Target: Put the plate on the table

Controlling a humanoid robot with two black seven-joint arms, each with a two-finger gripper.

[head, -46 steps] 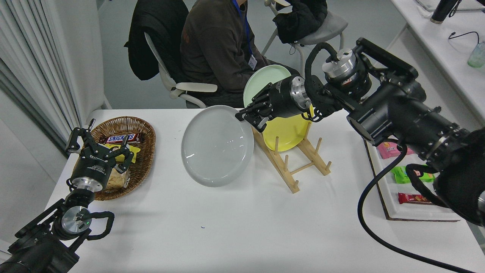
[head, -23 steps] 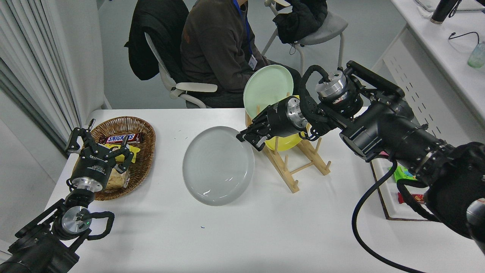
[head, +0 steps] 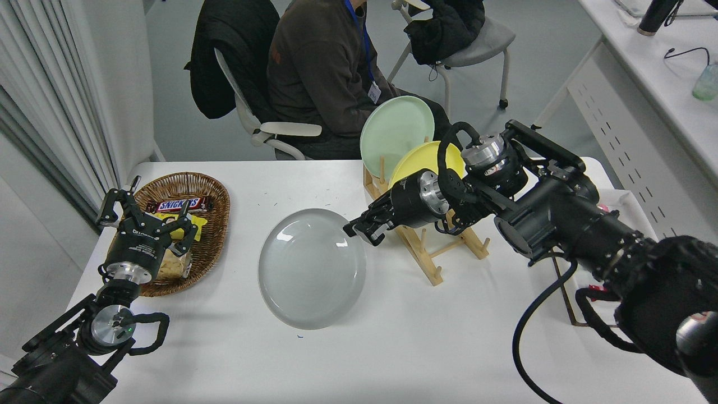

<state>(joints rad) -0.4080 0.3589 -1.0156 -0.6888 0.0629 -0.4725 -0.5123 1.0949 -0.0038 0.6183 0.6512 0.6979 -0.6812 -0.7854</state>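
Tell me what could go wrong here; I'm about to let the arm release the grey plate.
1. The right tool grips the plate by its far-right rim only, so an early release could let it drop and clatter on the table.
2. The arm lies right over the wooden rack; pulling back carelessly could knock it and the yellow plate.

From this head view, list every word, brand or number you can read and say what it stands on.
"SNICKERS": on the brown candy bar wrapper lying in the wicker basket.
White lettering on the body of the left gripper: too small to read.
The yellow packet in the basket: no print can be made out.
The person's badge: not readable.
The plate and the table bear no text.
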